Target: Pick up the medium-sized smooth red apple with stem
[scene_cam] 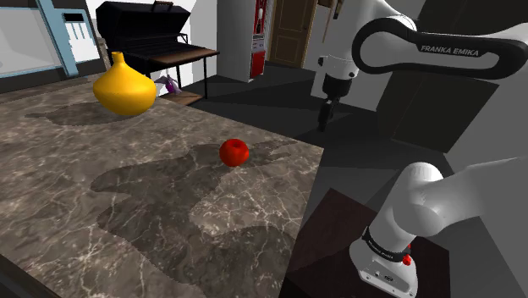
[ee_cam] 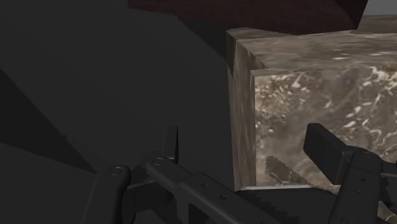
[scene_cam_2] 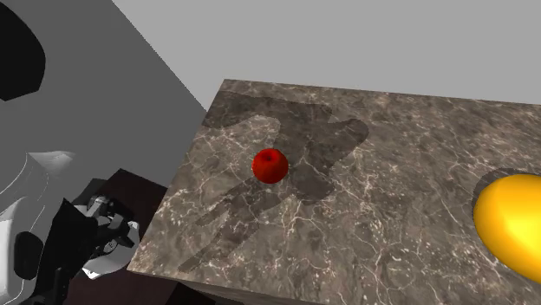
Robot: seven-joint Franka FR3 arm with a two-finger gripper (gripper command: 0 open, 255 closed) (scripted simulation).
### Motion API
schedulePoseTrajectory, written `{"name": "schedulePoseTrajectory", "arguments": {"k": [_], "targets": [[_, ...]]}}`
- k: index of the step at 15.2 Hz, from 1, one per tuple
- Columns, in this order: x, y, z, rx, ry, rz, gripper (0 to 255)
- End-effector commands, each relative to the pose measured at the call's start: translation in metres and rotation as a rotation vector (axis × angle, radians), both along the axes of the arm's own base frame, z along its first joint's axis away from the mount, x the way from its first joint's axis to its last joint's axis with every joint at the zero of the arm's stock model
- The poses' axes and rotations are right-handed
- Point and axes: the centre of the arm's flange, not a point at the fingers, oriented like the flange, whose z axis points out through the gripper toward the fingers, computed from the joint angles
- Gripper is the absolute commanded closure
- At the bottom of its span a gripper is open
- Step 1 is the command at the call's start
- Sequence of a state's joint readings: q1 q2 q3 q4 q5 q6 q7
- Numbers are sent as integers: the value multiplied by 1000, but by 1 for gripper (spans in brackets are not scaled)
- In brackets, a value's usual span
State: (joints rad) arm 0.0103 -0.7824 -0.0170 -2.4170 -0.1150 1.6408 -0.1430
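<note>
marble tbl (scene_cam: 127, 212): 1 apple (scene_cam: 233, 152), 1 vase (scene_cam: 123, 87)

Moderately bright and crisp in the shoulder view, lit from that view's right, with a broad soft-edged arm shadow thrown across the bench (scene_cam: 101, 203) up to the apple (scene_cam: 233, 152) and a fainter one left of the vase (scene_cam: 123, 87). Brighter in the second exterior view, with a dark patch under the apple and a glossy sheen on the vase. Dim in the wrist view, floor (ee_cam: 95, 95) nearly black, a small jagged-edged shadow on the lit bench top.
</note>
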Motion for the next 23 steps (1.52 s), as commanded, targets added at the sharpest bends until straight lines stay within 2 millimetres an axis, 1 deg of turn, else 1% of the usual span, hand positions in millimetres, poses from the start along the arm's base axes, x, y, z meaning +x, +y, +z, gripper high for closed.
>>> {"name": "schedulePoseTrajectory", "arguments": {"k": [1,23], "targets": [[0,0,0,0,0,0,0],[124,260,13,-12,-50,58,0]]}}
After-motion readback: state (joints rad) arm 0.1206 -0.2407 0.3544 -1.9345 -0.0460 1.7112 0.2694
